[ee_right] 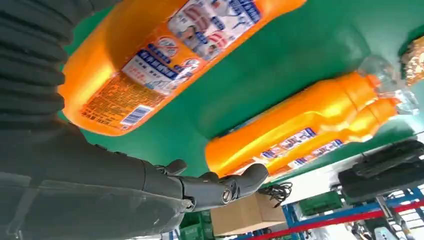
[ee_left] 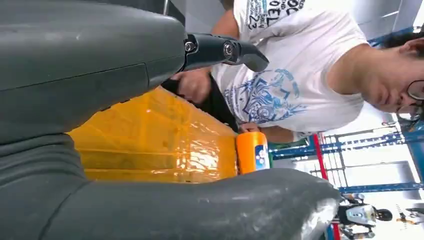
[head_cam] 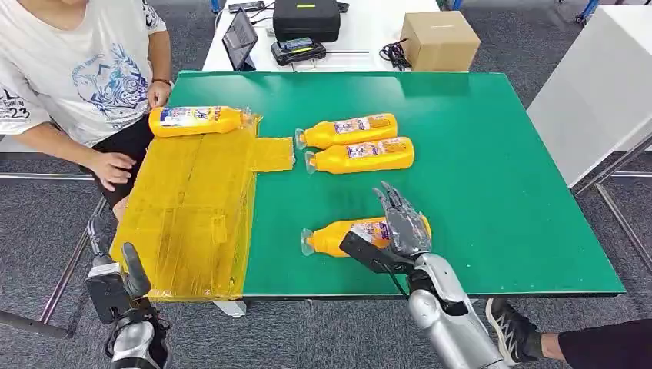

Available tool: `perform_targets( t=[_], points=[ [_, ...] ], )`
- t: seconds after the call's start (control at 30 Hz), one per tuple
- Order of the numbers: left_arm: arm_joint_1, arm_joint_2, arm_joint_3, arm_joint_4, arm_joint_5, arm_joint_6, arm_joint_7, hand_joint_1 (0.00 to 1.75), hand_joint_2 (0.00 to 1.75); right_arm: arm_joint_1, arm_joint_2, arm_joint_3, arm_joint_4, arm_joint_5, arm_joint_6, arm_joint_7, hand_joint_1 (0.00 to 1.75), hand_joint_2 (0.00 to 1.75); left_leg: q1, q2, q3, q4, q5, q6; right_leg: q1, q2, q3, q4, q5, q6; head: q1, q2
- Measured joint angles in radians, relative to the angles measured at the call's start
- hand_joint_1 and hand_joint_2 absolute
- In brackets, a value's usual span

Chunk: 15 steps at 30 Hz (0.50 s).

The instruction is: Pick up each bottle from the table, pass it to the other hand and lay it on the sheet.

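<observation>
Your right hand (head_cam: 401, 223) hovers spread, holding nothing, over the nearest orange plastic bottle (head_cam: 338, 235), which lies on the green table (head_cam: 492, 184) crosswise to the hand, cap toward the yellow sheet (head_cam: 192, 207). Left hand (head_cam: 123, 280) is farther off, at the sheet's near edge, open and empty

Bright, even overhead lighting; soft shadows under bottles (head_cam: 360, 156); glare on sheet (head_cam: 192, 207); wrist views overexposed in background, near parts blurred

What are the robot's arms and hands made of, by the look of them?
The right arm is smooth, rounded silver with a thin black cable beside the wrist. Each robot hand, right and left, has a grey ribbed cover, thick grey thumb and darker, shiny jointed fingers.
</observation>
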Motion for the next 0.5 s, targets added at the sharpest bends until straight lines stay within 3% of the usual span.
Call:
perform_targets(
  t=[0.5],
  points=[
    [-0.005, 0.0, -0.052, 0.003, -0.003, 0.017, 0.0, 0.0, 0.0, -0.057, -0.087, 0.018, 0.031, -0.161, 0.184, 0.0, 0.0, 1.75, 0.0, -0.001, 0.0, 0.0, 0.0, 0.0, -0.001, 0.0, 0.0, 0.0, 0.0, 0.0, 0.0, 0.0]
  ],
)
